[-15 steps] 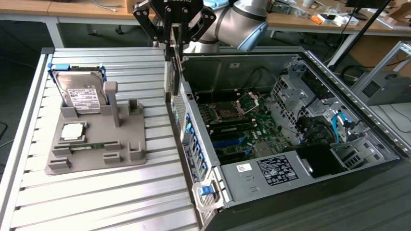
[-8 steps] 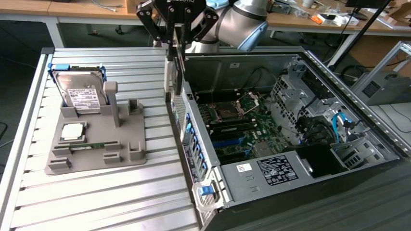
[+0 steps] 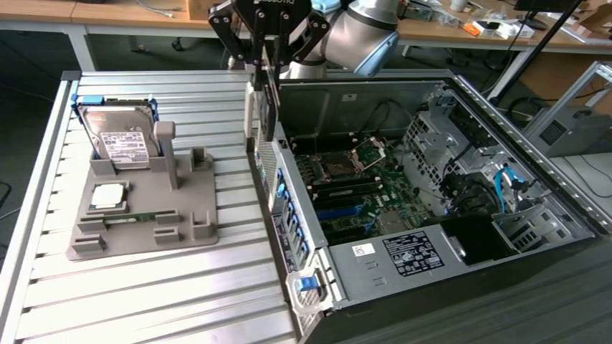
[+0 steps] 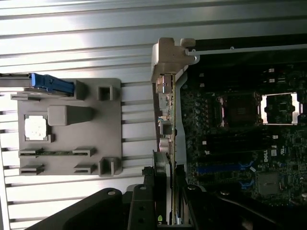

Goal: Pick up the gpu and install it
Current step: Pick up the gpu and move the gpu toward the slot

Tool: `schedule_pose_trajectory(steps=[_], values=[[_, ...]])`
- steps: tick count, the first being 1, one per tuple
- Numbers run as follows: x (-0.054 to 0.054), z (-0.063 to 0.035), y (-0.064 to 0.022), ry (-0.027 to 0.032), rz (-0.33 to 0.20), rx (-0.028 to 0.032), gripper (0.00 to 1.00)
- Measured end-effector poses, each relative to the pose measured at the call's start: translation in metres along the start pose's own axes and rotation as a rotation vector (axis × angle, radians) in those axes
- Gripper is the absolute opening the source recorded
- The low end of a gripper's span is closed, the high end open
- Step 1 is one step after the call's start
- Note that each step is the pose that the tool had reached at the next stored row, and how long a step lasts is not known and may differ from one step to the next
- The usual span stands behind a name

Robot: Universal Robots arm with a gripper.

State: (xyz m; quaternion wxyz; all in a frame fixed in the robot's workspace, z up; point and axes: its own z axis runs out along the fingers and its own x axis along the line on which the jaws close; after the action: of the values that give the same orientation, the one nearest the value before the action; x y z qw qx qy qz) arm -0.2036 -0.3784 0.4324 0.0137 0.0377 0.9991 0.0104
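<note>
The gpu (image 3: 264,107) hangs edge-on as a thin dark blade beneath my gripper (image 3: 265,66), over the open computer case's wall on the exterior view's left. In the wrist view the gpu (image 4: 169,120) is a slim green board seen on edge, with its silver metal bracket (image 4: 169,55) at the far end. My gripper (image 4: 168,179) is shut on the card, one dark finger on each side. The card sits just over the border between the slatted table and the motherboard (image 4: 240,139).
On the exterior view's left a grey fixture tray (image 3: 143,215) holds an upright hard drive (image 3: 120,140), a processor (image 3: 107,195) and a memory strip (image 3: 139,217). The open case (image 3: 431,215) has raised walls, a drive cage and cables. Desks stand behind.
</note>
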Motion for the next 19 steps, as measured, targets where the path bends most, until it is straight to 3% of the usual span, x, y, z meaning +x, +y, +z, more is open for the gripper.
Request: schedule_pose_trajectory(steps=[19], values=[[-0.017, 0.0006, 0.0008, 0.0, 0.0, 0.0, 0.27]])
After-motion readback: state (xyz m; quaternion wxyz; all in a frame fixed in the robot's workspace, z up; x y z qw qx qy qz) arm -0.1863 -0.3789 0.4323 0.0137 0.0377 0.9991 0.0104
